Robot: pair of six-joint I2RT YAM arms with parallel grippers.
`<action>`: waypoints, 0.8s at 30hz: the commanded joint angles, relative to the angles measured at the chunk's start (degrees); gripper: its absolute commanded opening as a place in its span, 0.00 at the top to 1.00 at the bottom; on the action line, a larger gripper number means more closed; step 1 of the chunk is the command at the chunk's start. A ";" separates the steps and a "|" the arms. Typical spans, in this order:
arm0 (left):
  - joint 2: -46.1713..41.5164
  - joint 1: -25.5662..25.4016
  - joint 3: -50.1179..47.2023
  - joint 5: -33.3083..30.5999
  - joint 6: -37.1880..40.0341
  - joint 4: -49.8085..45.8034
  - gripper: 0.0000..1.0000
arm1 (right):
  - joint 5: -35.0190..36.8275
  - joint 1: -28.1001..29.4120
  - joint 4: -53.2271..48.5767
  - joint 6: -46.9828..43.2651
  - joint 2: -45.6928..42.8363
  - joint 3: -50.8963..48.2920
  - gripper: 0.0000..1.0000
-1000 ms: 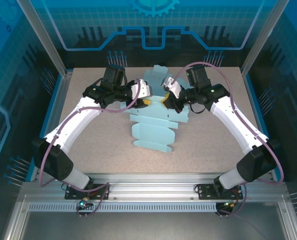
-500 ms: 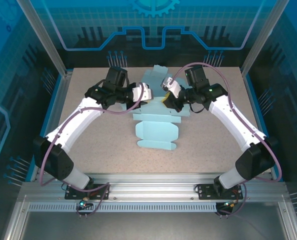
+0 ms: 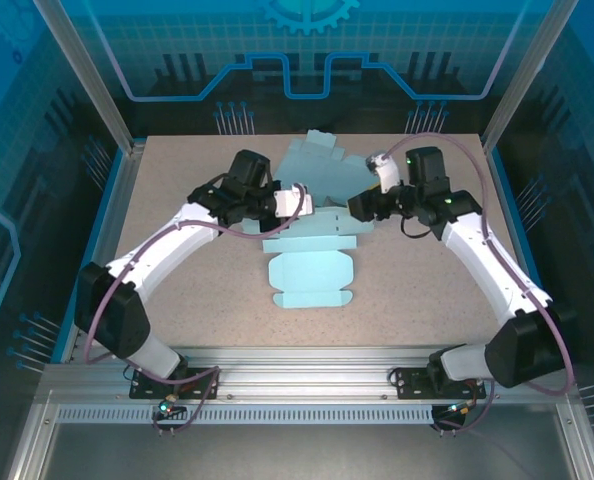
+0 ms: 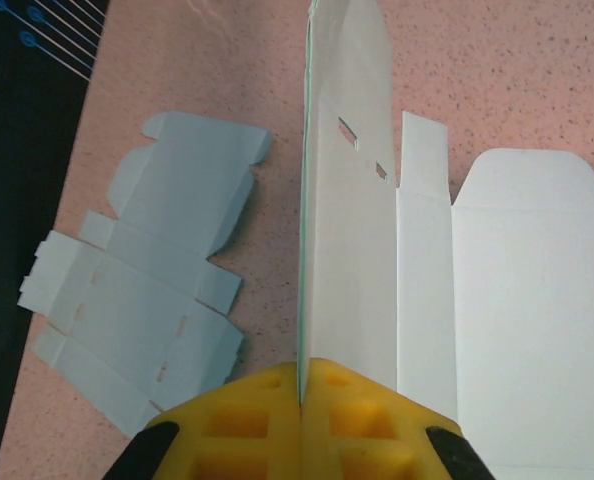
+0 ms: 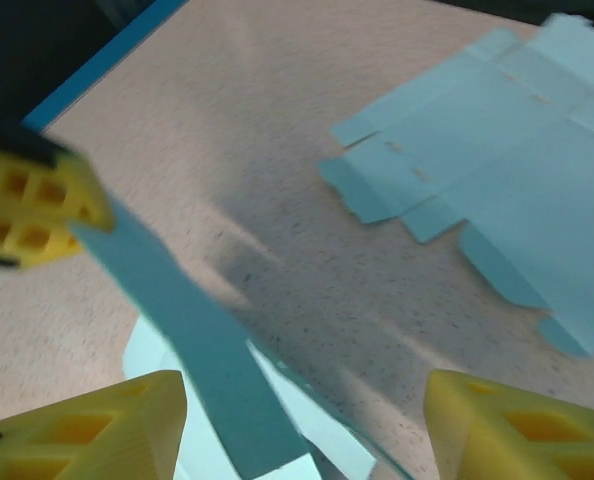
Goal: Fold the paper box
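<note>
The paper box (image 3: 312,270) is held up over the middle of the table (image 3: 407,300), a pale blue cut-out with most of its panels clear of the speckled surface. Its rounded flap points toward 6 o'clock, toward the arm bases.

The left gripper (image 3: 305,200) reaches in from 9 o'clock and sits at the 12 o'clock end of the box. It is clenched on one panel. In the left wrist view its yellow fingers (image 4: 362,425) press together at 6 o'clock, with a thin edge of the box pinched between them. That panel (image 4: 347,220) stands up on edge and runs toward 12 o'clock, while the rest of the box is at 3 o'clock of it.

The right gripper (image 3: 357,207) comes in from 3 o'clock, near the box's upper right corner. It is released: in the right wrist view its two yellow fingers (image 5: 87,425) stand wide apart at 7 and 5 o'clock and grasp nothing. A raised blue strip of the box lies between them.

A second flat cut-out (image 3: 322,165) lies at 12 o'clock of the box, near the far edge of the table. It shows at 9 o'clock in the left wrist view (image 4: 147,270) and at 2 o'clock in the right wrist view (image 5: 497,130).
</note>
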 commanded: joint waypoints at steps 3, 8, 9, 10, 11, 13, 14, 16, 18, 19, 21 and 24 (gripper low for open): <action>3.77 -3.09 -2.91 -7.48 2.38 5.22 1.00 | 3.92 -1.40 -2.71 19.46 -1.17 -0.64 0.34; 4.38 -5.82 -9.91 -14.51 4.58 20.06 1.00 | 2.90 -1.07 -0.19 27.96 -1.53 -4.93 0.29; 4.47 -6.30 -11.09 -15.59 5.05 22.88 1.00 | 3.33 -1.05 -0.16 28.60 -1.30 -5.34 0.29; 4.38 -6.82 -12.26 -16.38 5.47 25.54 1.00 | 3.50 -0.92 -0.12 29.12 -1.04 -5.70 0.29; 4.29 -7.29 -13.72 -17.28 5.93 28.90 1.00 | 3.12 -0.87 0.07 29.37 -0.59 -6.01 0.29; 4.21 -8.33 -16.22 -18.80 7.19 35.02 1.00 | 2.96 -0.83 -0.07 29.47 0.03 -5.98 0.29; 4.42 -8.81 -17.25 -19.77 7.65 38.27 1.00 | 3.33 -0.85 -0.23 29.27 0.22 -5.78 0.29; 5.14 -9.84 -18.18 -21.47 7.91 42.98 1.00 | 5.29 -0.85 -1.28 28.57 0.32 -4.88 0.29; 6.22 -10.58 -18.04 -22.80 7.37 45.20 1.00 | 7.40 -0.87 -2.73 27.69 0.56 -3.72 0.29; 6.83 -11.01 -17.59 -23.03 6.80 45.31 1.00 | 8.38 -0.96 -3.35 27.18 0.66 -3.16 0.29; 8.07 -11.70 -16.90 -23.64 5.90 46.04 1.00 | 9.92 -1.03 -4.09 26.34 1.11 -2.56 0.29; 10.23 -13.23 -17.72 -26.07 6.42 52.29 1.00 | 12.27 -1.64 -4.99 25.81 2.62 -2.16 0.28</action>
